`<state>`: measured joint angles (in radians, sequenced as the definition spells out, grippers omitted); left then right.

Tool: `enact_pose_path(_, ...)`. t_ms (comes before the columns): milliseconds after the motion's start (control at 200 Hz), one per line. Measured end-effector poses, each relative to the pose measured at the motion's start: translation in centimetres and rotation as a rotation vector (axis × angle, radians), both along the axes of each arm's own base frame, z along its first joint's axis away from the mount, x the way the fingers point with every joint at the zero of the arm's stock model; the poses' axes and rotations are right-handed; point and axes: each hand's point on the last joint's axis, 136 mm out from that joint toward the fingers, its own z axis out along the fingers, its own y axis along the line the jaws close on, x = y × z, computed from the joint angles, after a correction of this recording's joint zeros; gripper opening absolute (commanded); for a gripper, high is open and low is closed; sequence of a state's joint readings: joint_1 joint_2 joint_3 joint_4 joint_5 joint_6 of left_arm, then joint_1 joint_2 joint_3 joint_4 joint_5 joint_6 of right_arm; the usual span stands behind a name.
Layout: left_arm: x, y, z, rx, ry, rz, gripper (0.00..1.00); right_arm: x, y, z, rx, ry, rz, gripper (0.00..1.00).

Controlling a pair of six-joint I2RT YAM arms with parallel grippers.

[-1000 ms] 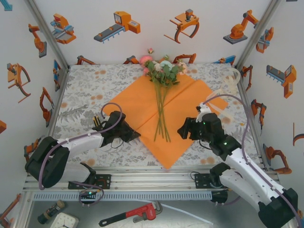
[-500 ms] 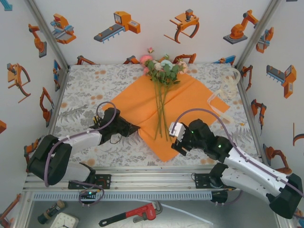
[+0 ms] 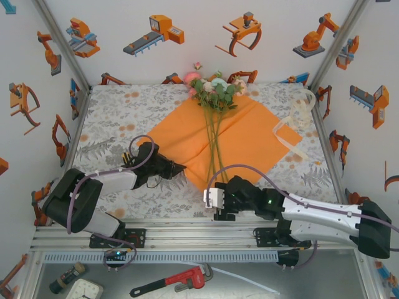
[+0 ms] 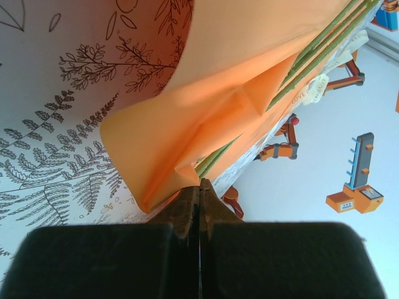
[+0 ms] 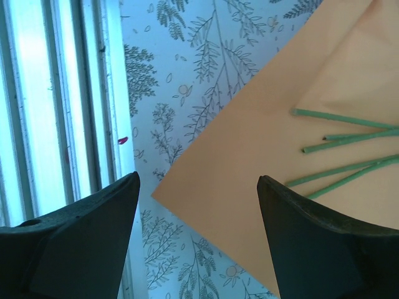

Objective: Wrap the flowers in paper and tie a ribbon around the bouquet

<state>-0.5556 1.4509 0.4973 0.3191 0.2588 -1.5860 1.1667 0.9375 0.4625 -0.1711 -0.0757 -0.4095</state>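
Right gripper point(image 5: 198, 187) has swung in to the table's point(image 3: 112, 112) near edge, fingers spread above the paper's point(image 3: 249, 137) near corner. Left gripper point(image 4: 199, 187) pinches its near-left edge, lifted. Flowers point(image 3: 215, 90) lie mid-sheet; wrapping looks barely begun.

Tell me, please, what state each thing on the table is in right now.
paper: spread flat, near-left edge lifted and pinched.
flowers: lying loose on the paper, unwrapped.
ribbon: untied, loose at the paper's right corner.
left gripper: shut on the paper.
right gripper: open over the paper's near corner.
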Motion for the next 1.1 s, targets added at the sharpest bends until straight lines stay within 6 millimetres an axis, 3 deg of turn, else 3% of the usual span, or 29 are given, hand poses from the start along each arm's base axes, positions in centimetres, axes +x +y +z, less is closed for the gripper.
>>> enact_pose_path(80,0.0,0.0,0.1,-0.001,-0.001,0.000,0.00,1.1,0.0,-0.3,0.001,-0.053,-0.040,0.58)
enact_pose_path(165,0.0,0.0,0.1,-0.002,-0.003,0.000,0.00,2.0,-0.4,-1.0,-0.013,-0.102,-0.072,0.17)
enact_pose_path(215,0.0,0.0,0.1,-0.001,-0.002,0.000,0.00,2.2,-0.5,-1.1,-0.019,-0.109,-0.080,0.00)
enact_pose_path(245,0.0,0.0,0.2,0.000,-0.003,0.000,0.05,2.3,-0.5,-1.1,-0.018,-0.111,-0.085,0.00)
enact_pose_path(345,-0.2,0.3,0.3,0.030,-0.017,-0.019,0.46,1.9,-0.5,-0.7,-0.015,-0.098,-0.070,0.00)
enact_pose_path(411,0.0,0.5,0.9,0.079,-0.046,-0.048,0.58,1.4,-0.6,0.1,-0.007,-0.077,-0.055,0.00)
enact_pose_path(501,0.7,0.7,3.7,0.190,-0.152,-0.123,0.66,0.6,-0.7,2.0,0.026,-0.050,-0.038,0.00)
enact_pose_path(601,1.7,0.7,9.3,0.320,-0.355,-0.211,0.69,-0.4,-0.6,3.9,0.058,-0.015,-0.014,0.00)
enact_pose_path(686,2.0,0.5,13.8,0.405,-0.533,-0.284,0.70,-1.8,-0.5,4.2,0.049,0.023,0.033,0.00)
enact_pose_path(766,1.8,0.0,16.0,0.468,-0.645,-0.367,0.72,-3.3,-0.7,3.7,0.015,0.064,0.079,0.00)
enact_pose_path(891,0.4,-2.0,15.3,0.535,-0.718,-0.540,0.73,-4.4,-1.4,3.5,-0.023,0.102,0.111,0.00)
enact_pose_path(1036,-1.7,-5.5,11.6,0.542,-0.702,-0.771,0.71,-4.4,-1.5,4.8,-0.003,0.076,0.116,0.00)
enact_pose_path(1096,-2.3,-7.3,10.0,0.536,-0.682,-0.852,0.64,-4.0,-1.5,5.1,-0.004,0.051,0.116,0.00)
